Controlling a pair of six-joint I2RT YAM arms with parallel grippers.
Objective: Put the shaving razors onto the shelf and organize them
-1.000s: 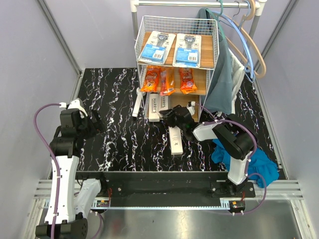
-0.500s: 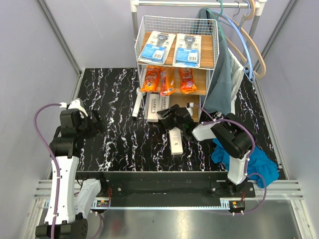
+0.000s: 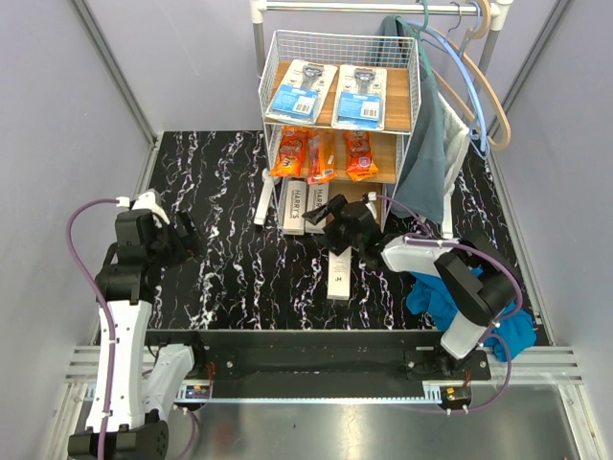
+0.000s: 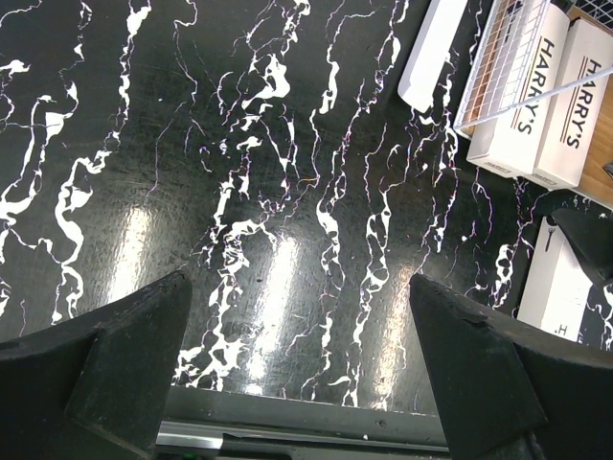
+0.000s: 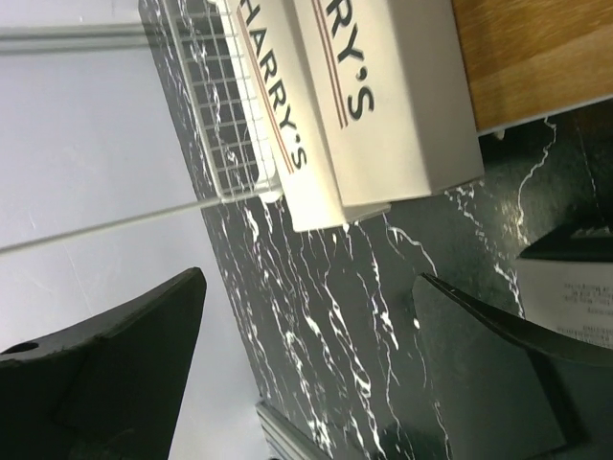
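The shelf (image 3: pixel 407 72) holds two blue-and-white blister cards (image 3: pixel 302 88) on its top board and three orange bags (image 3: pixel 321 155) on the middle board. Two white HARRY'S boxes (image 3: pixel 299 206) lie side by side on the bottom board (image 5: pixel 536 57), also in the right wrist view as the HARRY'S boxes (image 5: pixel 383 96). My right gripper (image 3: pixel 330 215) stands open just in front of them, with only the tabletop between its fingers (image 5: pixel 124 364). A third white box (image 3: pixel 337 271) lies flat on the table below it. My left gripper (image 3: pixel 182 235) is open at the left, holding nothing.
A white foot of the clothes rail lies against the shelf's left outer side. The clothes rail with hangers (image 3: pixel 479 77) and a grey-green garment (image 3: pixel 426 144) stands behind and right of the shelf. A blue cloth (image 3: pixel 498 311) lies by the right arm's base. The table is black marble (image 4: pixel 239 192).
My right gripper's jaws have spread wide in front of the bottom tier and the arm's elbow has swung right. The second HARRY'S box now shows beside the first. The left arm is still.
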